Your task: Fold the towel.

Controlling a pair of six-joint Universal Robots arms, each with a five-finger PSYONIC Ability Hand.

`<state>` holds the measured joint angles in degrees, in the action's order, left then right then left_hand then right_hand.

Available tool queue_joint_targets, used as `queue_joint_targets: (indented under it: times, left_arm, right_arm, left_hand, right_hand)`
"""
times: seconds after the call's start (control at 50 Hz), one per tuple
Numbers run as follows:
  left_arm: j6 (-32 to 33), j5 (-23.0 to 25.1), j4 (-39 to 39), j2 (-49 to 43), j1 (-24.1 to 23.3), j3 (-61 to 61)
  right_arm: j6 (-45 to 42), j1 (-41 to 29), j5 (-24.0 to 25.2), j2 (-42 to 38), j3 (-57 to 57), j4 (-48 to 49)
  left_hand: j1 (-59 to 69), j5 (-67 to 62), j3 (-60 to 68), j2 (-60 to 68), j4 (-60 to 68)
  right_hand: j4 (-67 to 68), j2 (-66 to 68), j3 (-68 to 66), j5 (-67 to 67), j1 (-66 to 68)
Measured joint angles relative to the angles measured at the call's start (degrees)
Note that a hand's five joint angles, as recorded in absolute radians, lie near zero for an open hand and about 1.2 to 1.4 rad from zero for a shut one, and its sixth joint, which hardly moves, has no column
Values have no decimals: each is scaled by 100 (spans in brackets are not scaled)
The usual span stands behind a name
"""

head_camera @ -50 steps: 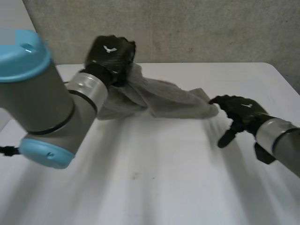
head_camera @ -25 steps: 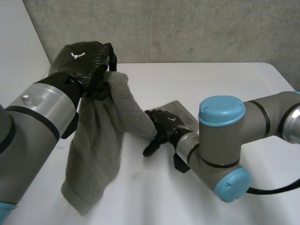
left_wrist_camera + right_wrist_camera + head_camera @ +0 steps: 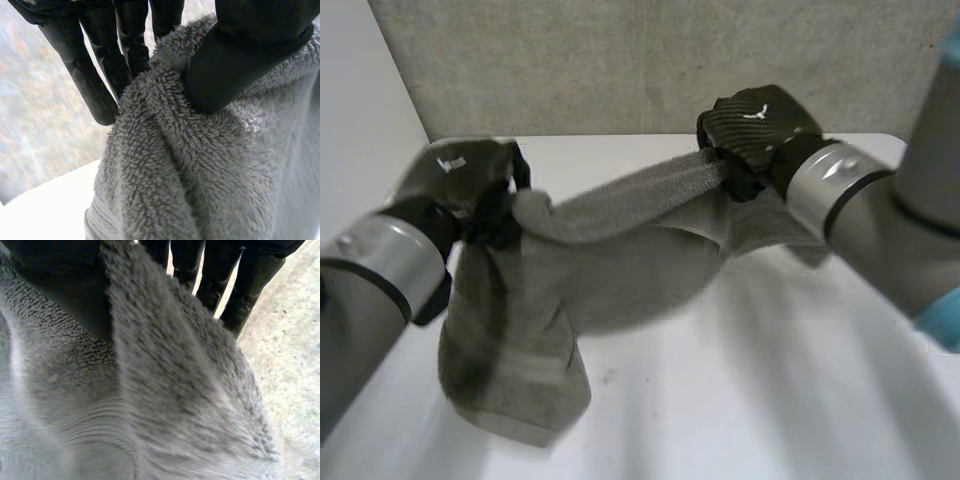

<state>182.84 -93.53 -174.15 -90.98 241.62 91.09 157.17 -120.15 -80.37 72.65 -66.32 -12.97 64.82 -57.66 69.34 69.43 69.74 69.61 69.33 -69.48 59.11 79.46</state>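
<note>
Grey towel (image 3: 610, 250) hangs above the white table (image 3: 750, 380), strung between both hands. My left hand (image 3: 460, 175), at the left, pinches one end between thumb and fingers — the rest drapes down toward the near left. Half a second ago my right hand (image 3: 755, 125) sat low near the table's middle; now it is up at the far right, thumb and fingers clamped on the other end.

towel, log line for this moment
left hand: pinches towel | right hand: pinches towel | towel: held up, sagging between hands
</note>
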Motion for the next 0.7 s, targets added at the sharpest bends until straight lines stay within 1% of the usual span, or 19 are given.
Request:
queue_joint_targets:
  times: [0.04,0.08,0.18,0.24,0.32,0.34,0.36,0.38,0.42,0.46,0.54,0.58,0.6,0.66,0.7]
  left_arm:
    - [-8,43,-5,-57,-35,97]
    - [-27,104,-14,-216,-145,247]
    - [-65,135,-26,-544,-323,343]
    - [-152,135,-37,-929,-420,308]
    - [-277,129,-44,-1322,-452,192]
    - [-309,129,-47,-1433,-456,148]
    - [-383,124,-56,-1734,-460,8]
    - [-406,123,-62,-1845,-459,-54]
    - [-406,123,-62,-1845,-459,-54]
    - [-472,110,-87,-2385,-425,-409]
    - [-485,76,-113,-2798,-345,-788]
    - [-486,69,-122,-2850,-327,-847]
    - [-486,49,-147,-2971,-277,-1000]
    - [-484,0,-249,-3179,-180,-1316]
    - [-483,-15,-302,-3227,-159,-1407]
  right_arm:
    - [-58,21,42,27,58,-159]
    - [-375,142,251,24,327,-918]
    - [-788,282,412,-261,601,-1661]
    - [-1085,356,451,-697,783,-2055]
    - [-1244,385,431,-1252,914,-2177]
    - [-1272,389,423,-1389,948,-2187]
    - [-1350,399,391,-1814,1047,-2204]
    - [-1376,402,376,-1948,1085,-2202]
    - [-1376,402,376,-1948,1085,-2202]
    - [-1551,454,251,-2667,1370,-2164]
    - [-1693,538,123,-3080,1677,-2048]
    - [-1730,580,69,-3186,1805,-1932]
    - [-1746,606,35,-3237,1877,-1846]
    - [-1761,725,-175,-3274,2048,-941]
    - [-1747,749,-239,-3213,2002,-592]
  left_hand:
    - [0,0,0,0,0]
    - [0,0,0,0,0]
    - [0,0,0,0,0]
    - [0,0,0,0,0]
    - [0,0,0,-1,-7]
    - [0,0,0,-1,-7]
    - [0,0,-1,-2,-20]
    - [0,0,-1,-2,-20]
    - [0,0,-1,-2,-20]
    - [0,0,-1,-6,-32]
    - [0,0,-2,-7,-32]
    - [0,0,-2,-7,-32]
    - [0,0,-2,-7,-32]
    - [0,0,-2,-8,-33]
    - [0,0,-2,-8,-33]
  right_hand:
    - [5,0,-3,2,0]
    - [9,0,-4,4,0]
    - [9,18,-4,8,0]
    - [9,18,-4,11,1]
    - [10,18,-4,14,6]
    - [10,18,-4,16,7]
    - [10,18,-4,15,8]
    - [10,18,-4,15,9]
    - [10,18,-4,15,9]
    - [11,18,-4,15,10]
    - [-14,-15,32,1,-37]
    - [-165,-160,146,-98,-206]
    - [-298,-285,279,-225,-340]
    - [-1532,-1499,1522,-1444,-1854]
    - [-1532,-1499,1522,-1444,-1854]
